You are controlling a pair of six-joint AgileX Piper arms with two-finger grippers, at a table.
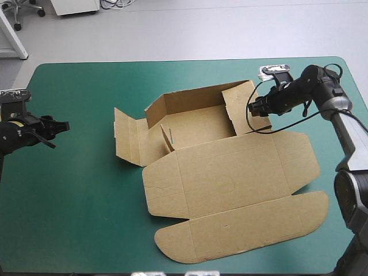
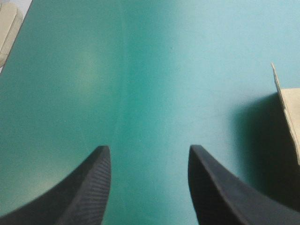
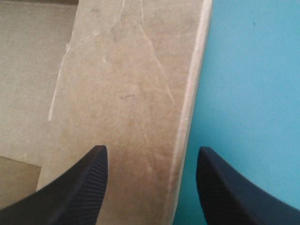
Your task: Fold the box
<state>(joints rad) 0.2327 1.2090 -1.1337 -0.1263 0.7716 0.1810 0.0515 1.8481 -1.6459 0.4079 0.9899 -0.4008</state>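
The box (image 1: 230, 178) lies open at the middle of the teal-green table (image 1: 75, 201). Its tray half is toward the far edge, with the far wall and the right wall standing. The left flaps are splayed outward, and the lid and rounded flap lie flat toward the near edge.

The right gripper (image 1: 253, 106) sits at the right wall. In its wrist view the board (image 3: 131, 84) runs between the parted black fingers (image 3: 84, 187), untouched, and the tray floor is mostly cut off.

The left gripper (image 1: 63, 125) hangs released near the left edge, well apart from the box. Only a board edge (image 2: 290, 117) shows beside it, and a pale beige shape (image 2: 7, 28) past the cover cannot be made out.
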